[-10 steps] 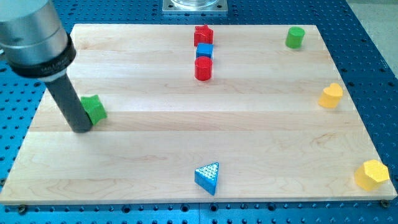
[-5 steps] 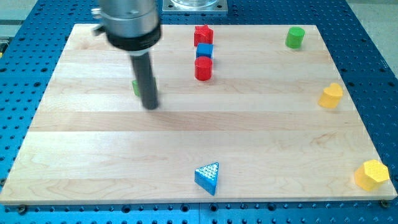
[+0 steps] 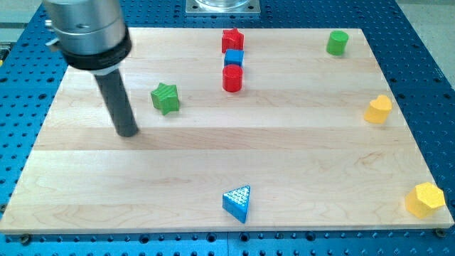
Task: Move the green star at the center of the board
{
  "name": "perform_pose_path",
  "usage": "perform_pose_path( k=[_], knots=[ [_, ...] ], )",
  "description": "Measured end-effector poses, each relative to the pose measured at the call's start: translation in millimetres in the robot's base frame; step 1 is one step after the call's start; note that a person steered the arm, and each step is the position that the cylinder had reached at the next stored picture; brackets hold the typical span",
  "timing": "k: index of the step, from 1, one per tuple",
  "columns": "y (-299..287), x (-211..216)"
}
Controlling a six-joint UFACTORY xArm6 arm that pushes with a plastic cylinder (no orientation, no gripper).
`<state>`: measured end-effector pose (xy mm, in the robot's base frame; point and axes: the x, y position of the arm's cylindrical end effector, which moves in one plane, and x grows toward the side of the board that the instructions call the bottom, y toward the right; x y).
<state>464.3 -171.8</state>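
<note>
- Across most of the view lies a pale wooden board (image 3: 213, 171), made of long planks whose seams run from the view's left to the view's right, resting on a blue counter (image 3: 426, 85) studded with rows of small holes.
- At the view's top, just beyond the board's far edge, sits a grey metal base plate (image 3: 223, 6).
- No gripper is fitted to this arm; it ends in a dark rod under a wide grey collar, and my tip (image 3: 127, 133) touches the board in its left half.
- Near my tip, to its right and a little toward the view's top, stands the green star (image 3: 166, 98), apart from the rod and left of the board's middle.
- Toward the view's top middle, three blocks sit in a short column: a red star (image 3: 232, 39), a blue cube (image 3: 234, 58) and a red cylinder (image 3: 232, 79), each close against the next.
- At the top right corner stands a green cylinder (image 3: 337, 43).
- Along the right edge sits a yellow block (image 3: 379, 109), rounded at one end.
- At the bottom right corner rests a yellow hexagonal block (image 3: 425, 199).
- Near the bottom edge, about midway across, lies a blue triangle (image 3: 238, 203).
</note>
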Motion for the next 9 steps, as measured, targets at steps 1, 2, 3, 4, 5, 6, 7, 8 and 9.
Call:
perform_pose_path(
  k=[1, 2, 3, 4, 5, 6, 7, 8, 9],
  knots=[
    [-8.8, -23.2],
    [1.8, -72.6],
    [9.8, -80.9],
    [30.1, -83.4],
    [71.3, -68.8],
    [123.1, -74.0],
    [124.6, -74.0],
    [104.8, -74.0],
    [54.6, -74.0]
  ],
)
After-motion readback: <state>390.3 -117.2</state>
